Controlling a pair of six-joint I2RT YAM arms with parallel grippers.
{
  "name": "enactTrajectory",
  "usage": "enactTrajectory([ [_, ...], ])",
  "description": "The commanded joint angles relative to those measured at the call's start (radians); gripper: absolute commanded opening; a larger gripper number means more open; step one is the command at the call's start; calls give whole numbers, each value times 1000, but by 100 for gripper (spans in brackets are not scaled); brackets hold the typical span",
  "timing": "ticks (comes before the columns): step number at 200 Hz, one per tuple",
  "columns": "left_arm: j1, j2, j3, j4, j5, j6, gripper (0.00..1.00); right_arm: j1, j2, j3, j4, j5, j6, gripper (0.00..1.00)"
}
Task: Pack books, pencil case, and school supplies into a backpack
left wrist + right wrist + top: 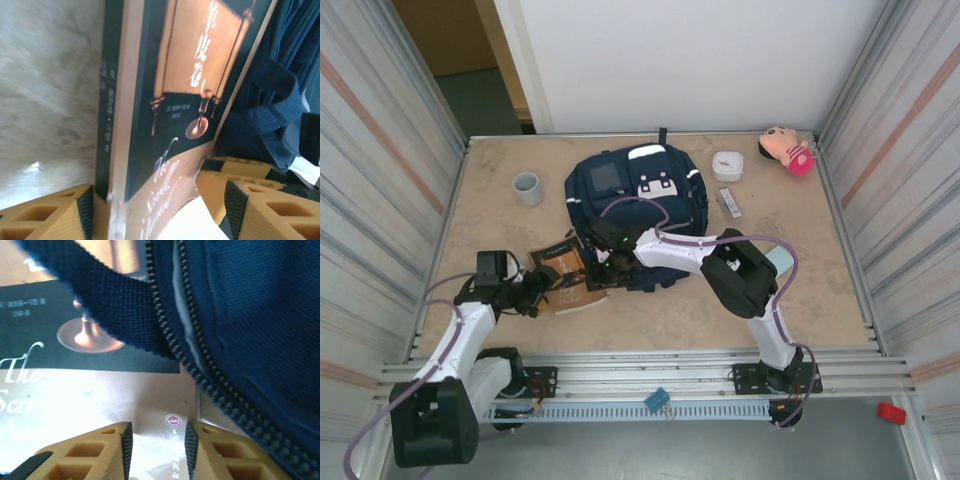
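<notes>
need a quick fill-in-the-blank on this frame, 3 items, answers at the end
1. The left gripper is partly open around the tan end of the ___.
2. In the top view, the grey cup stands to the ___ of the backpack.
3. The plush toy in the far right corner of the table is ___.

Missing words: book; left; pink.
</notes>
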Motion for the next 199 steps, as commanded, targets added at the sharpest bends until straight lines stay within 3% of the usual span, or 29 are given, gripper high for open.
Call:
enactTrajectory([
  [1, -67, 32, 20, 137, 125, -44, 69, 7, 45, -41, 17, -7, 20, 34],
  [33, -117, 93, 54, 151, 79, -44, 62, 3, 43, -47, 35, -22, 29, 33],
  [67, -124, 78, 88, 19, -43, 2, 18, -5, 0, -77, 67, -14, 38, 36],
  [93, -133, 1, 145, -146, -186, 63, 3, -21, -83, -116, 128, -30, 49, 44],
  [116, -141, -82, 219, -229, -239, 129, 0, -32, -196, -138, 157, -8, 50, 43],
  [146, -165, -154, 346, -203, -193, 196, 0, -53, -383, -200, 203, 36, 44, 43],
  [171, -201, -159, 429, -74, -62, 280, 0, -85, -578, -305, 295, 79, 30, 47],
  [199, -271, -127, 444, 248, 142, 338, 0, -115, -805, -430, 368, 190, -91, 49],
])
